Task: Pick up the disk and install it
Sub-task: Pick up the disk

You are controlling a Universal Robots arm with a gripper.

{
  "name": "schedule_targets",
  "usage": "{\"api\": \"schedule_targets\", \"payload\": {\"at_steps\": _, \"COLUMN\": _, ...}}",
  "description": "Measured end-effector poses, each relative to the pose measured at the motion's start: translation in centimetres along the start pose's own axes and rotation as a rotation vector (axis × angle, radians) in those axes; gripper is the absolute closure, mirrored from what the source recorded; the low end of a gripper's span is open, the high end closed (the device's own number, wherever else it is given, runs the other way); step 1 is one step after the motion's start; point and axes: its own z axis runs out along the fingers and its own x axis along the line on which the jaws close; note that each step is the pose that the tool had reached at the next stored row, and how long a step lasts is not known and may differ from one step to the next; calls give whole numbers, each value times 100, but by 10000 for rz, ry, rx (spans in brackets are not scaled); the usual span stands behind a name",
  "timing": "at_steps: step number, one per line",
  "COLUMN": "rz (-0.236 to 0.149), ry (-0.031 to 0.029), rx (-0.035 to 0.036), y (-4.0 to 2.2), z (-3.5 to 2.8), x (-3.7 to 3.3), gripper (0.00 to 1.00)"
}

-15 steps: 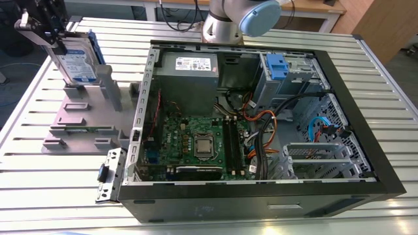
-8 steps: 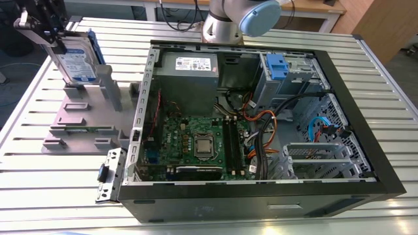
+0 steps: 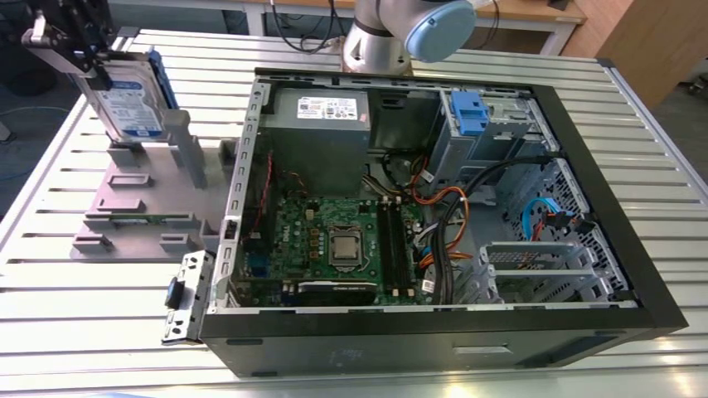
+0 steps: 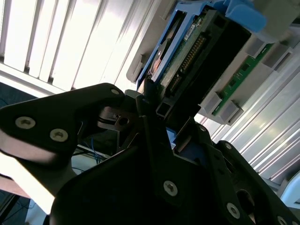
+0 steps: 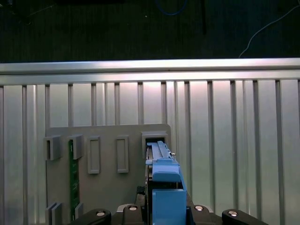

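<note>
The disk (image 3: pixel 131 98), a silver drive with a white-and-blue label in a blue carrier, stands on edge at the exterior view's upper left. My gripper (image 3: pixel 75 46) is shut on its upper end. The disk's lower end sits at the tall posts of the grey plastic stand (image 3: pixel 149 195); I cannot tell whether it still rests in the slot. In the second wrist view the black fingers (image 4: pixel 146 101) clamp the disk (image 4: pixel 187 51) by its edge. In the first wrist view the blue carrier (image 5: pixel 164 187) points at an open stand slot (image 5: pixel 154 138).
An open computer case (image 3: pixel 443 332) lies on the slatted metal table (image 3: pixel 66 298), with a grey power supply (image 3: pixel 318 124), a blue-tabbed drive cage (image 3: pixel 470 112), a motherboard (image 3: pixel 337 245) and cables. A green memory stick (image 3: pixel 144 220) sits in the stand. The arm's base (image 3: pixel 382 37) stands behind the case.
</note>
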Motion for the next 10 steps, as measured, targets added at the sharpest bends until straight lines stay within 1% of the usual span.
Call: {"api": "schedule_targets", "payload": {"at_steps": 10, "rz": 0, "ry": 0, "rx": -1, "y": 0, "z": -36, "x": -1, "gripper": 64}}
